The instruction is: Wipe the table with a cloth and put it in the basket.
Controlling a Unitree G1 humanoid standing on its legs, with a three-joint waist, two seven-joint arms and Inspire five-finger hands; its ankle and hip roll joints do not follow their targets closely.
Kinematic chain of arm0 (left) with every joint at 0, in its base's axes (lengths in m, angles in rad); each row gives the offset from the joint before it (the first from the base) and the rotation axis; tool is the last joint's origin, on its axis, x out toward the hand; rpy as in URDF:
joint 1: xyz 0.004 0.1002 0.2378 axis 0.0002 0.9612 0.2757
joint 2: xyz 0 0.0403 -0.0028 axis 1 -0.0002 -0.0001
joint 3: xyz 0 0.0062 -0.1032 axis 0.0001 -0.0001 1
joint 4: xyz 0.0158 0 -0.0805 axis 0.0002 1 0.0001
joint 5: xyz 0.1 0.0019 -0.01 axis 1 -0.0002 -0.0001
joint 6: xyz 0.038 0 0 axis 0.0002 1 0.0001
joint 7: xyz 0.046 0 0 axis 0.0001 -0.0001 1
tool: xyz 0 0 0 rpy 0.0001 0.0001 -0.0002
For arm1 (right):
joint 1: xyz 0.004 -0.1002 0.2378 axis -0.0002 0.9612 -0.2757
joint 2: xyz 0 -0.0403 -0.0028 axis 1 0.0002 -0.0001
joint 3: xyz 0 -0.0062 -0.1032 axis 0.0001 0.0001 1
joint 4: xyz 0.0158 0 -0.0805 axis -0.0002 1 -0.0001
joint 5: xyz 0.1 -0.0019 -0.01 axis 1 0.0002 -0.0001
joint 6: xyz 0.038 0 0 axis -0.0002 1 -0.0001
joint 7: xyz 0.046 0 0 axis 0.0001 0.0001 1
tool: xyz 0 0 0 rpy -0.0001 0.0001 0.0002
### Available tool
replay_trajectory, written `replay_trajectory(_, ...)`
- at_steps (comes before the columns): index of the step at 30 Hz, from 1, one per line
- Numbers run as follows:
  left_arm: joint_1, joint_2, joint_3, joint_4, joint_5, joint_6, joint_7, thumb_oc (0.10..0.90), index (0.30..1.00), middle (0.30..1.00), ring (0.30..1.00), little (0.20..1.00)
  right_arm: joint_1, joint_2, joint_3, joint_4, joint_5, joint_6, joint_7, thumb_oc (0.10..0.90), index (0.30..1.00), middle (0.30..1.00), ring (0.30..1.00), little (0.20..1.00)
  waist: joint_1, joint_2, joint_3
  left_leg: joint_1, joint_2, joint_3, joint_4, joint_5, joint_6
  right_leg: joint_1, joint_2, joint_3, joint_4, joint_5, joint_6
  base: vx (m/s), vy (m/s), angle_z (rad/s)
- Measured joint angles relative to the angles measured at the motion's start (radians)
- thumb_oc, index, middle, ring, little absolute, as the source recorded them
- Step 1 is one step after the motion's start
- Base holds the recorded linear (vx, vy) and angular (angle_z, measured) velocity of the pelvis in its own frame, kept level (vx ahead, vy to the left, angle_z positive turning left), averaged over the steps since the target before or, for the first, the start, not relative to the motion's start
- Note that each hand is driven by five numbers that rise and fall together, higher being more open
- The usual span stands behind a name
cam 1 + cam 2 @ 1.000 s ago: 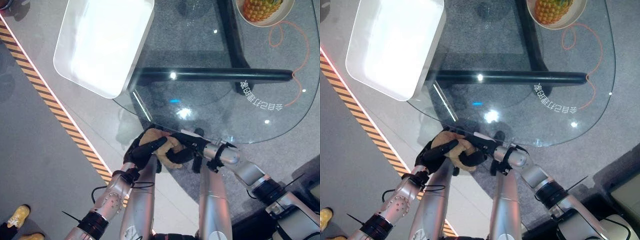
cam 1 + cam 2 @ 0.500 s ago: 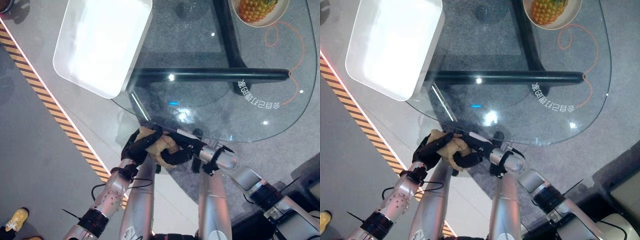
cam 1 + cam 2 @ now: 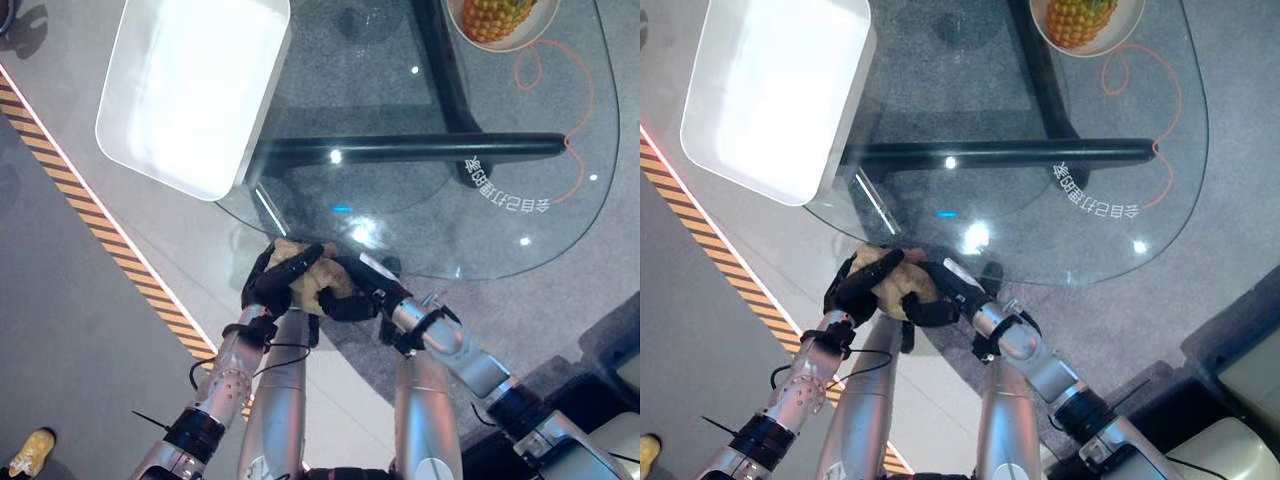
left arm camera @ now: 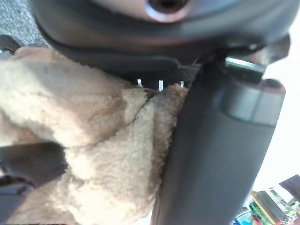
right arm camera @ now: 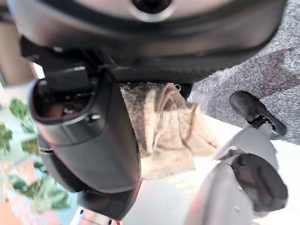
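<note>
— Item: cloth (image 3: 312,277)?
— Tan, bunched; no clear long axis. Held at the glass table's (image 3: 560,225) near edge.
— Surroundings?
— White basket (image 3: 190,95) on the far left corner; pineapple bowl (image 3: 492,18) far right (well apart).
— Hands?
— Left hand (image 3: 270,283) and right hand (image 3: 355,292) both curl around it from either side.

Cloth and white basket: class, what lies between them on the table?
In the left eye view, bare glass table lies between the tan cloth, held at the near edge, and the basket.
</note>
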Motion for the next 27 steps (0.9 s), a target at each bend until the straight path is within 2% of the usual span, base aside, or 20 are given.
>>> replay_trajectory(6, -0.002, -0.022, 0.002, -0.003, 0.002, 0.004, -0.004, 0.100, 0.300, 0.300, 0.300, 0.200, 0.049, 0.018, -0.036, -0.026, -0.011, 0.000, -0.037, 0.800, 0.900, 0.900, 0.900, 0.900, -0.009, -0.005, 0.000, -0.001, 0.003, 0.002, 0.001, -0.002, 0.004, 0.004, 0.004, 0.001, -0.014, 0.007, 0.003, 0.01, 0.000, -0.02)
replay_trajectory(18, -0.002, -0.033, 0.011, -0.004, 0.002, -0.001, -0.022, 0.100, 0.300, 0.300, 0.300, 0.200, 0.059, 0.024, -0.053, -0.036, -0.021, 0.000, -0.044, 0.800, 0.900, 0.900, 0.900, 0.900, -0.009, -0.011, 0.001, -0.001, 0.007, 0.004, 0.001, -0.003, 0.005, 0.010, 0.007, 0.001, -0.026, 0.011, 0.006, 0.00, 0.000, 0.00)
replay_trajectory(27, -0.002, -0.034, 0.015, -0.005, 0.002, -0.004, -0.039, 0.100, 0.300, 0.300, 0.300, 0.200, 0.081, 0.049, -0.067, -0.038, -0.015, -0.014, -0.065, 0.800, 0.900, 0.900, 0.900, 0.900, -0.025, -0.026, 0.002, -0.001, 0.009, 0.008, 0.002, -0.006, 0.009, 0.010, 0.008, 0.003, -0.028, 0.012, 0.007, 0.00, 0.000, 0.00)
